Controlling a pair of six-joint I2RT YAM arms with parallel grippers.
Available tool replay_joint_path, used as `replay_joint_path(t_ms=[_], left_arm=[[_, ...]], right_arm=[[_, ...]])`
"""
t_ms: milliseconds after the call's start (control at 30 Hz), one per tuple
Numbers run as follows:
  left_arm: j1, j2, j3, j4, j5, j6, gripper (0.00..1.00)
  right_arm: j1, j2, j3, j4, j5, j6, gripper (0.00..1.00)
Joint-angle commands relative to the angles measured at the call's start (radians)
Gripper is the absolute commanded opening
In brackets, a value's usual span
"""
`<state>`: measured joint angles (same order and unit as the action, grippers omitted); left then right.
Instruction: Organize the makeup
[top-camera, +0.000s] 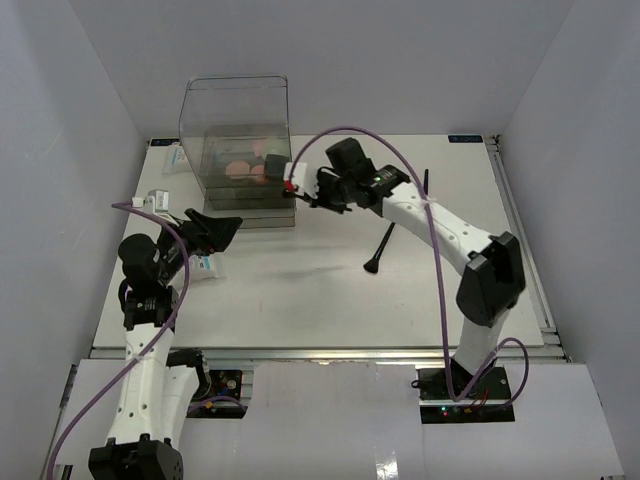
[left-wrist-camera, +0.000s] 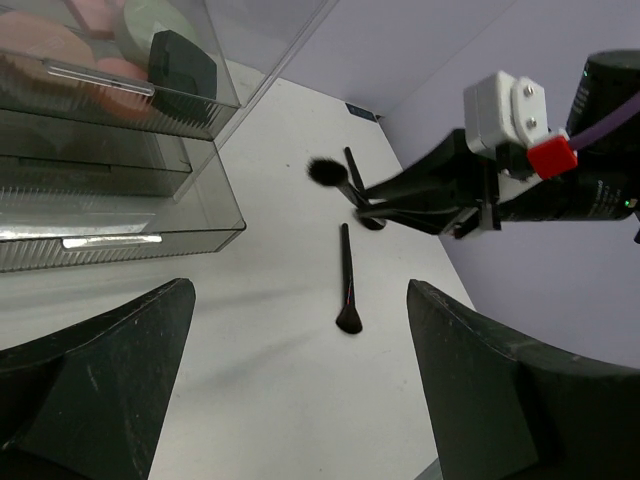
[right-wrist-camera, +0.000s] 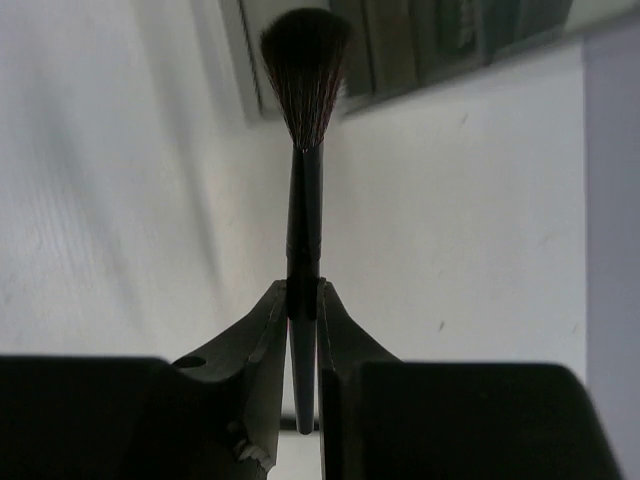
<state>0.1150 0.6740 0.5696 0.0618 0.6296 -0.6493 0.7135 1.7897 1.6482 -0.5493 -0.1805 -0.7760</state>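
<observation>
Table (right-wrist-camera: 480, 200) behind brush (right-wrist-camera: 305, 190), handle partly hidden

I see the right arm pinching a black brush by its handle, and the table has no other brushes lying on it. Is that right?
Not quite. The right end effector does pinch a black brush by its handle, but the table is not free of brushes. Another brush lies flat on it, as the left wrist view shows.

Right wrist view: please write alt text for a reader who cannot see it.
The right gripper is shut on a slim black brush, held by its handle, with the bristles pointing toward a clear box on the white table.
</observation>
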Motion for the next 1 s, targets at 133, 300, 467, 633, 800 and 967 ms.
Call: replay_joint_path(t_ms=[133, 300, 467, 633, 800, 967], left_arm=[[0.003, -0.041, 0.086, -0.160, -0.069, 0.043, 0.98], [0.003, -0.054, 0.078, -0.200, -0.087, 0.031, 0.98], [0.003, -0.062, 0.077, -0.224, -0.078, 0.020, 0.98], [0.003, -0.069, 0.078, -0.218, -0.025, 0.019, 0.98], [0.003, -0.065, 0.076, -0.206, 0.055, 0.005, 0.96], [-0.005, -0.032, 0.075, -0.172, 0.143, -0.054, 0.87]], right_arm=[[0.156, 0.385, 0.537, 0.020, 0.081, 0.035, 0.08], [0.211, 0.508, 0.650, 0.177, 0.171, 0.024, 0.09], [0.219, 0.535, 0.585, 0.277, 0.229, 0.031, 0.14], [0.218, 0.525, 0.499, 0.308, 0.261, 0.014, 0.40], [0.217, 0.455, 0.437, 0.306, 0.261, 0.018, 0.61], [0.186, 0.303, 0.367, 0.206, 0.146, 0.109, 0.64]])
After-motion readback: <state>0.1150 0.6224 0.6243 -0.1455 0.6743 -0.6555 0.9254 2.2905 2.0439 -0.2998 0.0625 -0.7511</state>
